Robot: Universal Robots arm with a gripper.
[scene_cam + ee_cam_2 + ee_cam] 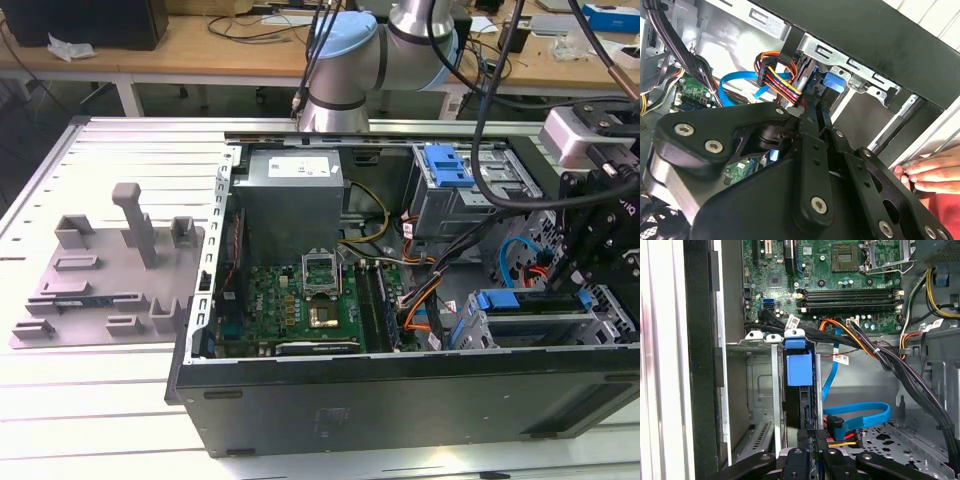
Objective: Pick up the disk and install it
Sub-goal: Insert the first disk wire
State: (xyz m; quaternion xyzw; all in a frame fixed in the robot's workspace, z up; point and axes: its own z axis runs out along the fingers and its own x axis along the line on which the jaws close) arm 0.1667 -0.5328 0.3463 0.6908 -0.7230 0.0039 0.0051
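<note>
so the exterior view gives the whole layout; the open computer case (400, 400) lies on its side on a slatted metal table (120, 150), with the arm (345, 60) at the top middle of the frame and a grey plastic tray (100, 290) at the exterior view's left; the green motherboard (300, 300) sits left of centre inside the case and the grey power supply box (290, 195) is above it; the drive cage (530, 325) is at the lower right, and the black wrist hardware hangs over it at the right edge.

the first wrist view looks straight into that cage; the disk (799, 390) stands on edge in one slot between the metal walls, right beside an empty bay; you get a dark slim body with a blue plastic bracket and a blue tab at its far end; its label face is turned away so I can't see it; a blue flat cable (860, 415) loops just beside it.

the gripper (814, 434) has its jaws narrow, nearly together, with the tips right at the disk's near edge; can't tell if they actually pinch anything.

the second wrist view adds a person's hands beyond the case's rim; also a red-yellow-orange wire bundle (777, 75) near the cage.
</note>
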